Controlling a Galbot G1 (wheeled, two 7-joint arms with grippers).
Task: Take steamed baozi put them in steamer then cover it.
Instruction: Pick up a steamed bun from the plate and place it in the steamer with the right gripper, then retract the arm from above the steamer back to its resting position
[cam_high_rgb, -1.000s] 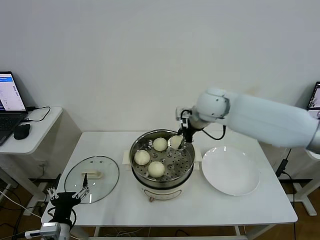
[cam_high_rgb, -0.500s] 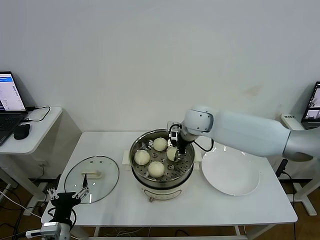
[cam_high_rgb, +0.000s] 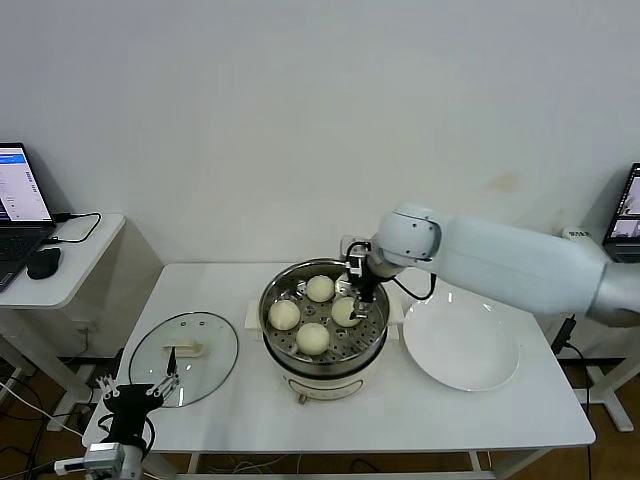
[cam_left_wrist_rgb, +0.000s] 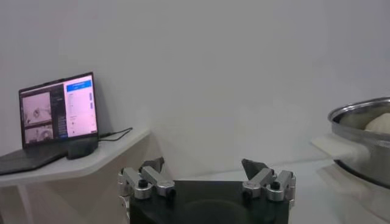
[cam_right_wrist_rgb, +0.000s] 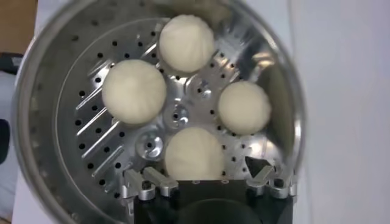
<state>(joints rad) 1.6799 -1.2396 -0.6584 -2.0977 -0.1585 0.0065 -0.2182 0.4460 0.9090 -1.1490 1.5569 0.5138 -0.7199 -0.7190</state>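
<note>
The steamer (cam_high_rgb: 268, 300) stands mid-table with several steamed baozi on its perforated tray. The one nearest the plate (cam_high_rgb: 345, 311) lies just below my right gripper (cam_high_rgb: 358, 287), which hangs open over the pot's right half, holding nothing. In the right wrist view the same baozi (cam_right_wrist_rgb: 194, 152) rests free on the tray between the spread fingers of the right gripper (cam_right_wrist_rgb: 194, 171); three more (cam_right_wrist_rgb: 134, 91) lie beyond it inside the steamer (cam_right_wrist_rgb: 42, 122). My left gripper (cam_high_rgb: 135, 390) is parked open at the table's front-left corner; in its own view this left gripper (cam_left_wrist_rgb: 204, 164) is empty.
A clear glass lid (cam_high_rgb: 184, 358) with a cream handle lies flat on the table left of the pot. An empty white plate (cam_high_rgb: 461, 341) sits to the right. A side desk with a laptop (cam_high_rgb: 20, 200) and mouse stands far left.
My right gripper came down into the pot with a baozi, opened and let it go on the tray. The left arm has not moved.
</note>
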